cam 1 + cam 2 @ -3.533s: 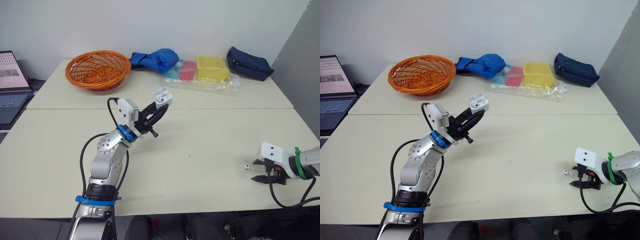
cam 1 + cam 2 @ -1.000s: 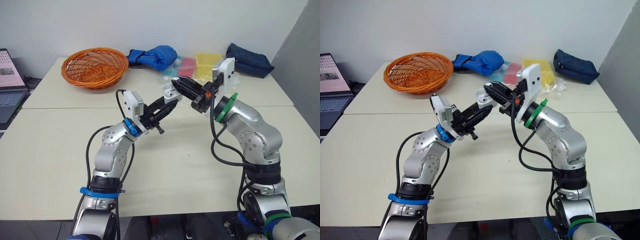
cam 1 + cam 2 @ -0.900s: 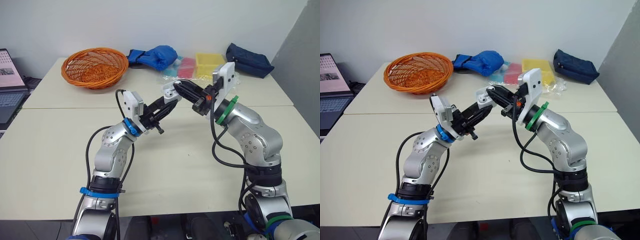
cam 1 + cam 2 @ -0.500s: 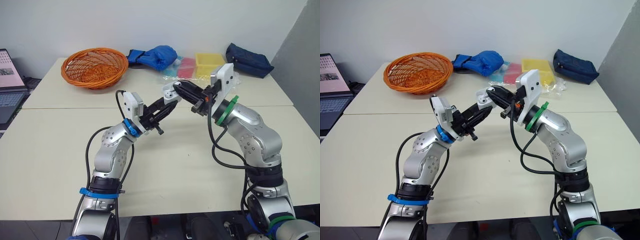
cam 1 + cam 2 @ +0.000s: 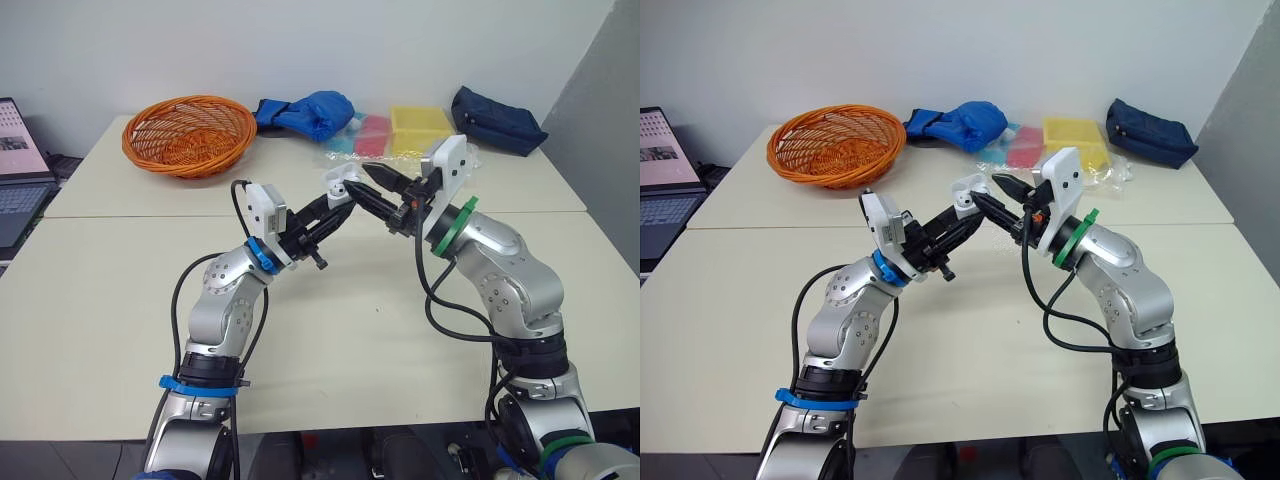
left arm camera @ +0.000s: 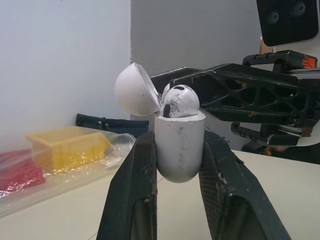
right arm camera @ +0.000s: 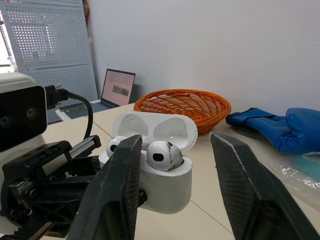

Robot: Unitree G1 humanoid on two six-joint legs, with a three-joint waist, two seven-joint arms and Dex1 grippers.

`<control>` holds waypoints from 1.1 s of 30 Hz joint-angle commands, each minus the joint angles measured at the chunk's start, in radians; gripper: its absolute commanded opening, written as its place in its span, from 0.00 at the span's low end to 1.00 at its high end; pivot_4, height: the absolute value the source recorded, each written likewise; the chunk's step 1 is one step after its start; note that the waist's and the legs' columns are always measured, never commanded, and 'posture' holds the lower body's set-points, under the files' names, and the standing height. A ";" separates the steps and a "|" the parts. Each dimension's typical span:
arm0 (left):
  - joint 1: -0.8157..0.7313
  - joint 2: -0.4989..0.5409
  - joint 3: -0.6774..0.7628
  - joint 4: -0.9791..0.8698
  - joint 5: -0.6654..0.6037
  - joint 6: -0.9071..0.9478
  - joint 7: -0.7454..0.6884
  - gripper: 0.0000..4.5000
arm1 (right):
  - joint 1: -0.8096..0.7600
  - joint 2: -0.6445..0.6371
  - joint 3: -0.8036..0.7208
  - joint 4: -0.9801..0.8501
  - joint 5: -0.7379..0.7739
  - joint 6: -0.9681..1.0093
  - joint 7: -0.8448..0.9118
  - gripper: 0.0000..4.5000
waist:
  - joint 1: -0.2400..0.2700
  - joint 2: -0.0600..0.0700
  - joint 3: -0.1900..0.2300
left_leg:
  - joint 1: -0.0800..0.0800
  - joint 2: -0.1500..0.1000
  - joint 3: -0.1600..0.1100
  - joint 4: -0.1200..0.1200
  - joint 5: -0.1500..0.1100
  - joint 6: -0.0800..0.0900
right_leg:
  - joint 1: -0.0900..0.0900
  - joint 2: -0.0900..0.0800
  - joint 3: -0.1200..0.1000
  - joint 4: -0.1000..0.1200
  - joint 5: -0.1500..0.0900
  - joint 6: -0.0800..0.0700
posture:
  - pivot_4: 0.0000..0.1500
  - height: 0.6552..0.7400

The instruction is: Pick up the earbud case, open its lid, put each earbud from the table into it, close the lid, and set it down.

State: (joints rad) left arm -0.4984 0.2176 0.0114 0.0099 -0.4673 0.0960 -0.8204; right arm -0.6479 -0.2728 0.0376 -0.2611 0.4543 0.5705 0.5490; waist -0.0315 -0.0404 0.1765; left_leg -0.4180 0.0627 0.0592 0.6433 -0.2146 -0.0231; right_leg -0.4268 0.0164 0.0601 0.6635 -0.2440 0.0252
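The white earbud case [image 5: 338, 186] is held up over the table's middle, my left gripper [image 5: 333, 203] shut on its body. Its lid [image 6: 135, 90] stands open. Two white earbuds [image 7: 162, 155] sit in its sockets; the second earbud [image 7: 114, 145] is beside the first. My right gripper [image 5: 368, 188] is open and points at the case from the right, one finger [image 7: 125, 165] in front of the case [image 7: 160, 182] and the other clear of it.
An orange basket [image 5: 188, 133] stands at the back left. Along the back edge lie a blue cloth [image 5: 310, 112], a plastic bag with yellow and red boxes [image 5: 405, 140] and a dark blue pouch [image 5: 497, 118]. A laptop [image 5: 15, 170] sits beyond the left edge.
My right gripper rose from the table's right side to the case. In the last second its fingers spread and drew back slightly from the case. My left arm held still.
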 commanded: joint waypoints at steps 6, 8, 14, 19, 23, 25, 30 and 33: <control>-0.017 -0.008 0.008 -0.015 -0.012 -0.022 -0.003 0.17 | -0.014 -0.004 -0.061 -0.060 0.089 0.006 0.025 0.46 | 0.000 0.000 0.000 | 0.000 0.000 0.000 0.000 0.000 0.000 | 0.000 0.000 0.000 0.000 0.000 0.000 | 1.00 1.00; -0.018 -0.006 0.008 -0.013 -0.011 -0.022 -0.005 0.17 | -0.041 -0.014 -0.113 -0.097 0.189 0.065 0.026 0.46 | 0.000 0.000 0.000 | 0.000 0.000 0.000 0.000 0.000 0.000 | 0.000 0.000 0.000 0.000 0.000 0.000 | 1.00 1.00; -0.020 0.000 0.010 -0.005 -0.010 -0.021 -0.010 0.17 | -0.158 -0.088 -0.216 -0.118 0.357 0.215 -0.032 0.46 | 0.000 0.000 0.000 | 0.000 0.000 0.000 0.000 0.000 0.000 | 0.000 0.000 0.000 0.000 0.000 0.000 | 1.00 1.00; -0.017 0.012 -0.010 -0.011 -0.024 0.002 -0.055 0.17 | -0.201 -0.221 -0.149 0.038 0.237 0.231 -0.002 0.43 | 0.000 0.000 0.000 | 0.000 0.000 0.000 0.000 0.000 0.000 | 0.001 0.000 0.000 -0.001 0.000 0.000 | 1.00 1.00; -0.018 0.021 -0.030 -0.019 -0.039 0.025 -0.110 0.17 | -0.257 -0.220 -0.125 0.179 0.207 0.241 0.008 0.18 | -0.002 0.000 0.000 | 0.001 0.000 0.001 0.001 0.000 0.000 | 0.001 0.000 0.002 -0.001 0.000 0.000 | 1.00 1.00; -0.022 0.025 -0.035 -0.017 -0.036 0.022 -0.126 0.17 | -0.278 -0.225 -0.085 0.219 0.168 0.256 0.011 0.03 | -0.002 0.000 0.000 | 0.000 0.000 0.001 0.000 0.000 0.000 | 0.000 0.000 0.001 -0.001 0.000 0.000 | 1.00 1.00; -0.023 0.031 -0.046 -0.009 -0.024 0.008 -0.153 0.17 | -0.313 -0.209 -0.028 0.251 0.145 0.307 0.038 0.00 | -0.001 0.000 0.000 | -0.001 0.000 0.000 -0.002 0.000 0.000 | -0.001 0.001 0.001 -0.001 0.000 -0.001 | 1.00 1.00; -0.021 0.029 -0.049 -0.011 -0.022 0.008 -0.155 0.17 | -0.321 -0.203 -0.001 0.224 0.149 0.330 0.064 0.00 | -0.001 0.000 0.000 | -0.001 0.000 0.001 -0.002 0.000 0.000 | -0.001 0.000 0.001 -0.001 0.000 -0.001 | 1.00 1.00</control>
State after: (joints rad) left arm -0.5052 0.2475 -0.0350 0.0290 -0.4863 0.1222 -0.9722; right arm -0.9310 -0.4659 0.0391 0.0066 0.5999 0.8965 0.5902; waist -0.0322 -0.0401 0.1767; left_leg -0.4191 0.0627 0.0596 0.6419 -0.2147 -0.0229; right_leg -0.4278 0.0165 0.0609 0.6626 -0.2442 0.0247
